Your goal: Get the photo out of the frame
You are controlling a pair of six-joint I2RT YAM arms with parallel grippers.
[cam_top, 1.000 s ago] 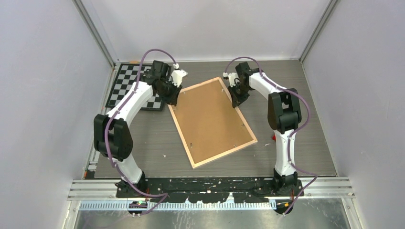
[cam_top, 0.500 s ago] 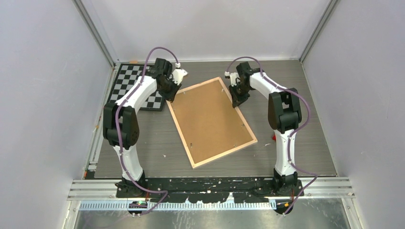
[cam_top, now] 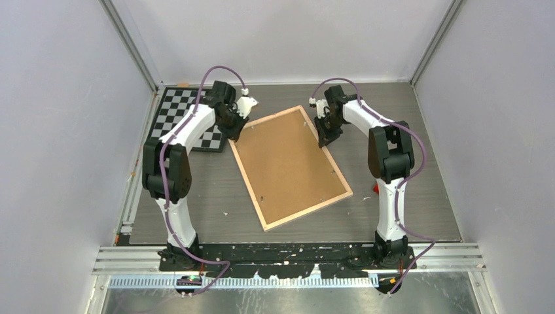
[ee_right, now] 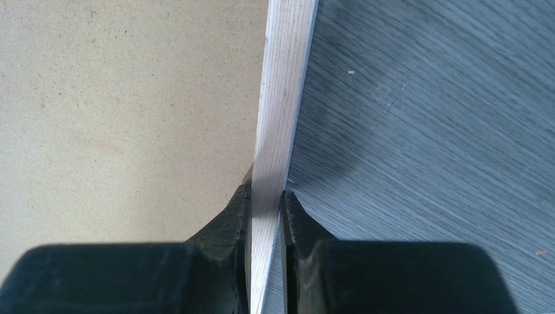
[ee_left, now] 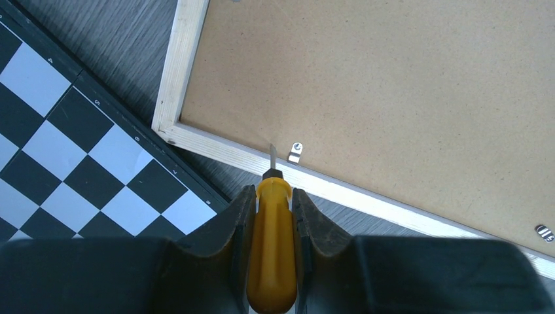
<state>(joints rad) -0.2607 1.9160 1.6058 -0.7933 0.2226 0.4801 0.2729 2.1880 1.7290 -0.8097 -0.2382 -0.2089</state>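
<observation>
The frame (cam_top: 288, 167) lies face down on the table, brown fibreboard back up, with a pale wood rim. The photo is hidden under the back panel. My left gripper (ee_left: 268, 196) is shut on a yellow-handled screwdriver (ee_left: 269, 248); its blade tip rests on the panel beside a small metal retaining tab (ee_left: 295, 153) near the frame's far left corner. In the top view the left gripper (cam_top: 233, 134) is at that corner. My right gripper (ee_right: 265, 196) is shut on the frame's wood rim (ee_right: 281, 118), and in the top view the right gripper (cam_top: 323, 139) is on the far right side.
A black-and-white checkerboard (cam_top: 177, 118) lies at the back left, its edge (ee_left: 85, 163) right beside the frame's corner. A second metal tab (ee_left: 544, 231) sits further along the rim. Grey walls enclose the table on three sides.
The left arm shifted slightly over the last second, with its gripper lowering, and settled at the frame's far left corner. The frame and the right arm have stayed put.
</observation>
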